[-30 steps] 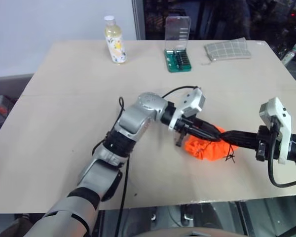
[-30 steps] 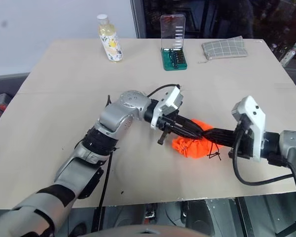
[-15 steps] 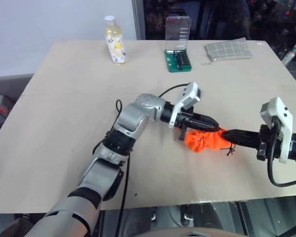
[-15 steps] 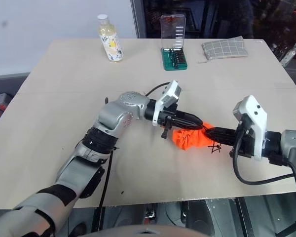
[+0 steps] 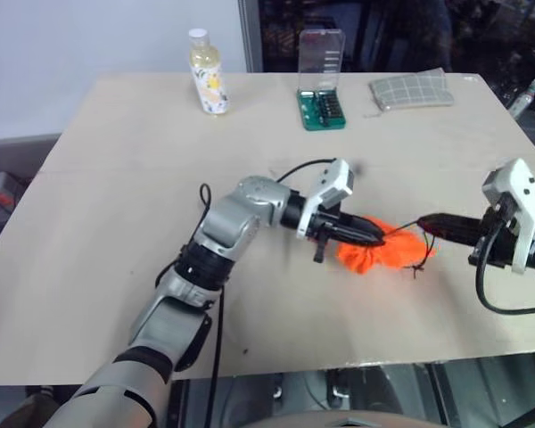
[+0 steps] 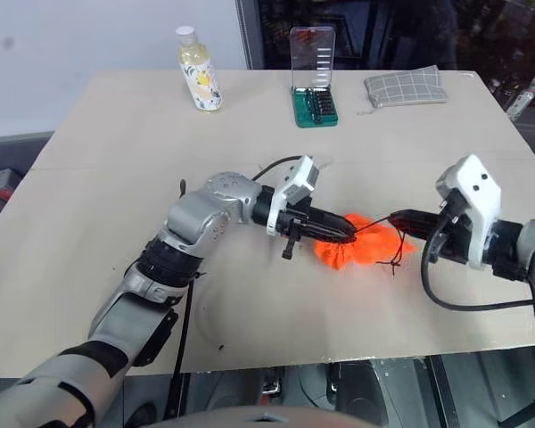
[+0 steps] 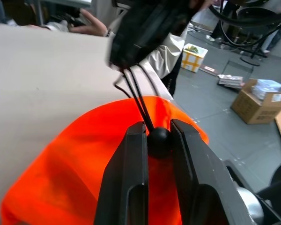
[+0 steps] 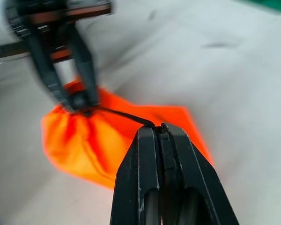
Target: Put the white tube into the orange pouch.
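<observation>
The orange pouch [image 5: 381, 254] lies bunched on the table between my two grippers. My left gripper [image 5: 375, 236] reaches in from the left and is shut on a small black bead [image 7: 158, 137] on the pouch's dark cord, right at the gathered mouth. My right gripper [image 5: 428, 222] is off to the right of the pouch, shut on the thin cord [image 8: 126, 116], which runs taut from its tips back to the bead. The white tube is hidden.
At the table's far side stand a yellowish bottle [image 5: 207, 73] with a white cap, a green bit case [image 5: 322, 85] with its clear lid up, and a grey checked cloth [image 5: 412, 89]. The table's front edge [image 5: 276, 370] runs well below the pouch.
My right gripper has drawn away to the right and slightly up, off the pouch, pulling the cord taut. The pouch mouth has gathered tighter. My left gripper has stayed at the mouth.
</observation>
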